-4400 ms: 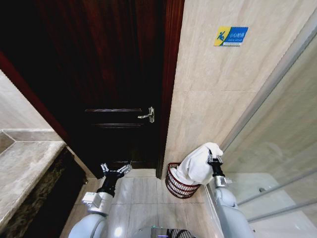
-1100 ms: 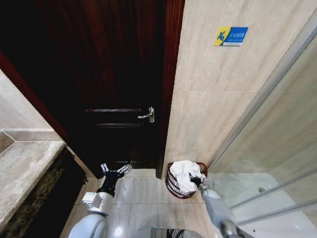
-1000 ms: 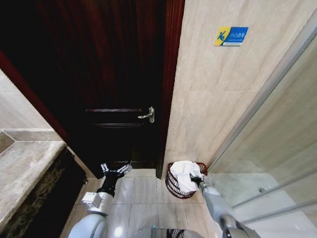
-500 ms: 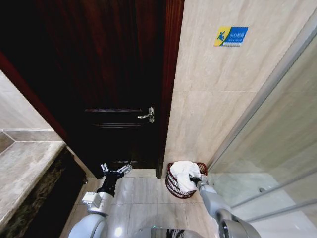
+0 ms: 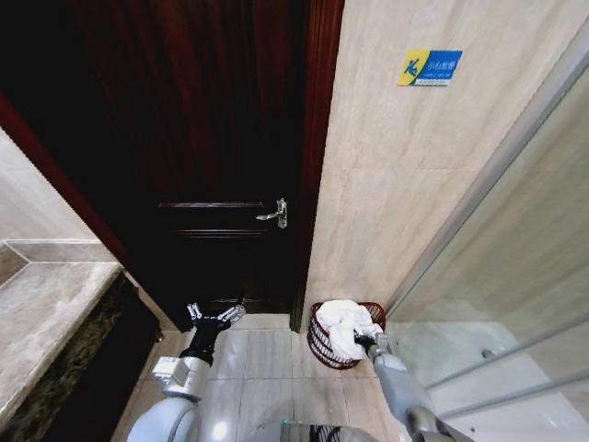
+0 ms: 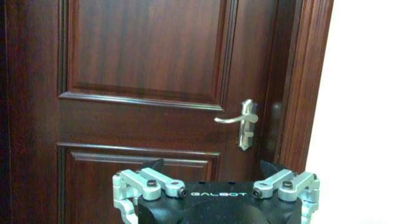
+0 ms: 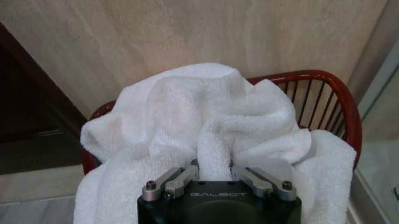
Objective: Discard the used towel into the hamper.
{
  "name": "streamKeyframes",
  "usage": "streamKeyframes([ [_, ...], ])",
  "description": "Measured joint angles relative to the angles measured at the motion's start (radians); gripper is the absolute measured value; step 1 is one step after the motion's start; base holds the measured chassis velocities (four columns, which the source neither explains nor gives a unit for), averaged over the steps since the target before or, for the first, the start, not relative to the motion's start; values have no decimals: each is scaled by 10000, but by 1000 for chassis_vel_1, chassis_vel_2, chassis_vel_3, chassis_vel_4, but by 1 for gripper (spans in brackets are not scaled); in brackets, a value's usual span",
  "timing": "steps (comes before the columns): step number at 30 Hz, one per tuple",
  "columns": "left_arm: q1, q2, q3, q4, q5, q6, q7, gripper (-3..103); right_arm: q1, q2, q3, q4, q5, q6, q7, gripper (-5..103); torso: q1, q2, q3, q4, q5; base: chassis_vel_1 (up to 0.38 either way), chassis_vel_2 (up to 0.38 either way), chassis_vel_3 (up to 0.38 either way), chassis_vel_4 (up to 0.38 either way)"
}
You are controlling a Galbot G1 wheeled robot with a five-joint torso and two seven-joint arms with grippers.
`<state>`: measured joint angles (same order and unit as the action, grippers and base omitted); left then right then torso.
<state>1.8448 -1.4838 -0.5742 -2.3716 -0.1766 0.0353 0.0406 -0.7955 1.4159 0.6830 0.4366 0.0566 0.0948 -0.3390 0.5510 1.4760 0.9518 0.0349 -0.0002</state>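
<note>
Right gripper [image 7: 214,171] in the hamper [image 5: 321,339], fingers pinching a fold of towel [image 7: 206,126].
One dark wood door [image 6: 146,88] with one lever handle [image 6: 242,122], ahead of the idle left gripper [image 6: 213,171], whose fingers are spread with nothing between them. One red slatted hamper on the floor against the tiled wall [image 5: 396,166], right at the right gripper. One white towel heaped inside and draped over the rim, hiding most of it. Right fingertips are buried in cloth.

White towel [image 7: 206,121], dark red slatted hamper [image 7: 339,100], dark wood door [image 6: 149,70]
</note>
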Motion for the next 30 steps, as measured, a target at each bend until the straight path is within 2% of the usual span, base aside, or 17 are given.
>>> streamKeyframes([
  [8, 0, 0, 0, 0, 0, 0, 0, 100, -109, 128, 2, 11, -305, 293, -18, 12, 5, -2, 3, -1, 3, -85, 77, 81, -84],
  [16, -1, 0, 0, -1, 0, 0, 0, 100, 172, -57, 12, -238, -311, 595, 138, 12, 0, -3, 2, 0, 3, -19, 20, 23, -13],
  [21, 0, 0, 0, -1, 0, 0, 0, 100, 451, -27, 76, -610, -19, 1214, 236, 12, -2, -2, 1, 2, 2, 0, 0, 0, 0],
  [30, 0, 0, 0, 0, 0, 1, 0, 100, 103, -26, 85, -271, -281, 1031, 250, 12, 2, -2, 1, 0, 2, 0, 0, 0, 0],
])
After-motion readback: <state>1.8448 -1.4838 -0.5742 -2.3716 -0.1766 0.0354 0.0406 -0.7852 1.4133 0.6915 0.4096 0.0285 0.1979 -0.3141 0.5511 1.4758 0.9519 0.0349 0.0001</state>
